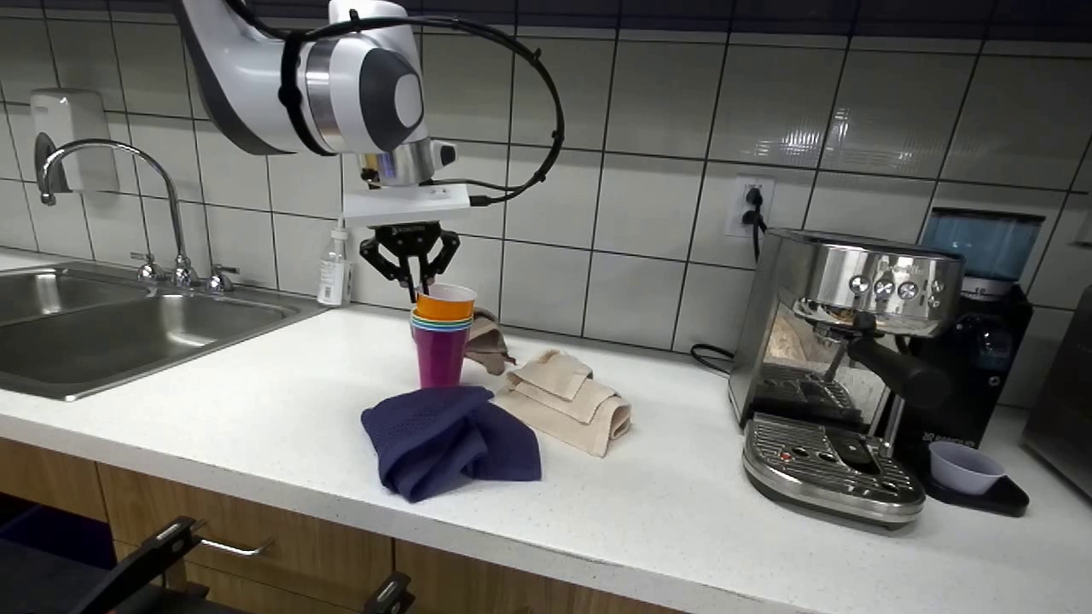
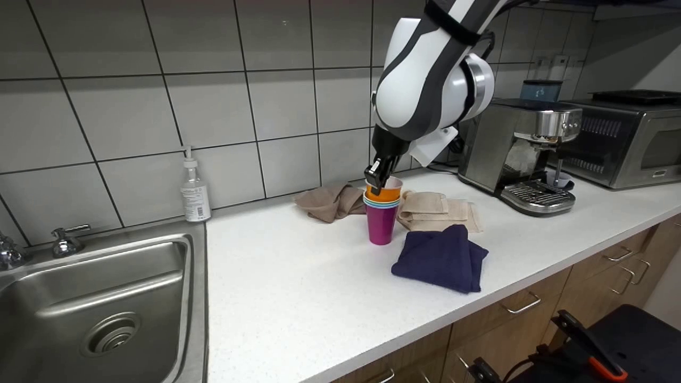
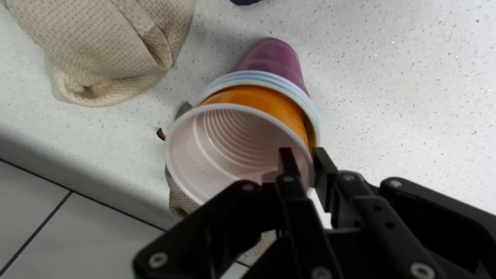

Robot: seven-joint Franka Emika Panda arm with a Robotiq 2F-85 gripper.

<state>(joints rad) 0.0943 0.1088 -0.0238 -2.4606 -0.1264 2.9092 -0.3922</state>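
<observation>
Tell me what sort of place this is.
Likely a kitchen, home or office unclear: a stainless-steel two-basin sink, a silver boxy espresso machine and brown wood-grain drawers show it.

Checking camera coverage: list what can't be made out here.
Orange cup: outer lower wall hidden in all views by the cups below; rim partly by the gripper in the wrist view.
Brown cloth: partly behind those cups in an exterior view.
Navy cloth: mostly cut off by the wrist view's top edge.
Bottle label: print too small in both exterior views.
</observation>
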